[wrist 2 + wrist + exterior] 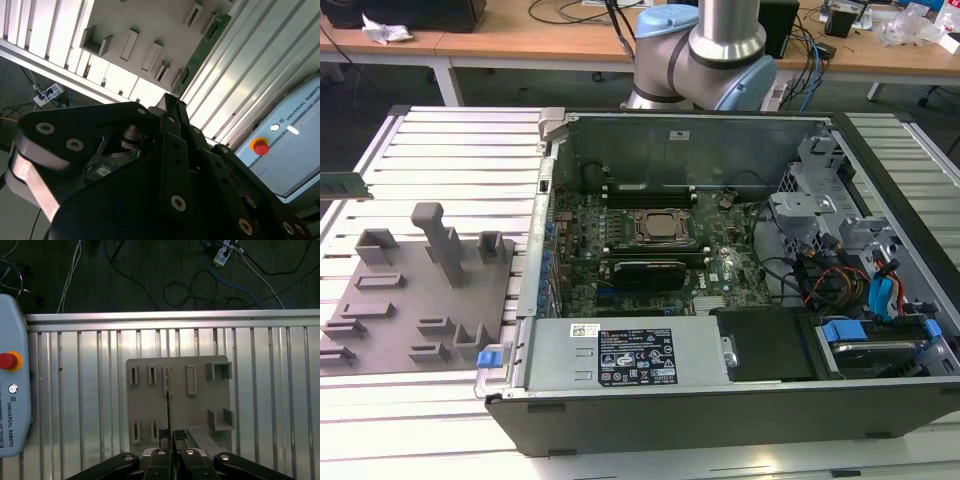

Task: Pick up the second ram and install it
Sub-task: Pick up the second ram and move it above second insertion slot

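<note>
The second ram [202, 47] is a long green stick that runs out from the dark fingers of my gripper [172, 100], which is shut on its near end. In the first wrist view the ram [168, 390] shows edge-on as a thin line between the fingertips [180, 436] of the gripper [171, 437], above the grey fixture plate [150, 405]. In the exterior view the ram [345, 185] pokes in at the far left edge, above the ribbed table and well left of the open computer case [720, 400]. The motherboard [650, 230] lies inside the case, with black slot rails [650, 195] beside the socket.
The grey fixture plate [420, 290] with raised holders lies left of the case on the ribbed aluminium table [440, 140]. A teach pendant [12, 405] rests at the table's edge. The arm's base [700, 50] stands behind the case. Drive bays and cables [860, 280] fill the case's right side.
</note>
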Robot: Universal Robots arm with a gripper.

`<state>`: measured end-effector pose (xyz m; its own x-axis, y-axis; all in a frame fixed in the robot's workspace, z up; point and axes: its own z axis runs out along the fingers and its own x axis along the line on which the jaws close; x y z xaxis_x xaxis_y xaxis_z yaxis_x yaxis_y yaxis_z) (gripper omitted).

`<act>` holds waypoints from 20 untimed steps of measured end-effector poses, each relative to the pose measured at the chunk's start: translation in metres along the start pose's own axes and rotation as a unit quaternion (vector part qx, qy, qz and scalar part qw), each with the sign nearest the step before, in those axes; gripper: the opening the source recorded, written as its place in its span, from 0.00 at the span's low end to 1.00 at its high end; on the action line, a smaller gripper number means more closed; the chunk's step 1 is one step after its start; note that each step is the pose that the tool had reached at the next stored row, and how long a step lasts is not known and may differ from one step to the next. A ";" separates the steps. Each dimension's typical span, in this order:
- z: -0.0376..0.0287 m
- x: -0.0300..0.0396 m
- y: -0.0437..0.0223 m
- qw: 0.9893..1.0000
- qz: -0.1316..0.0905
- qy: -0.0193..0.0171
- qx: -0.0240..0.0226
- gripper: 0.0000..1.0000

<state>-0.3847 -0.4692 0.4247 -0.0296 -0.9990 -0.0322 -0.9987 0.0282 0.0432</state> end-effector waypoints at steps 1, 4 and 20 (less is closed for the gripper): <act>-0.0003 -0.0001 -0.0016 1.000 0.000 0.000 0.000 0.13; -0.0004 -0.0002 -0.0087 1.000 0.000 0.000 0.000 0.13; -0.0019 -0.0014 -0.0443 1.000 0.000 0.000 0.000 0.13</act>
<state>-0.3403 -0.4691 0.4247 -0.0296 -0.9991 -0.0319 -0.9987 0.0282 0.0432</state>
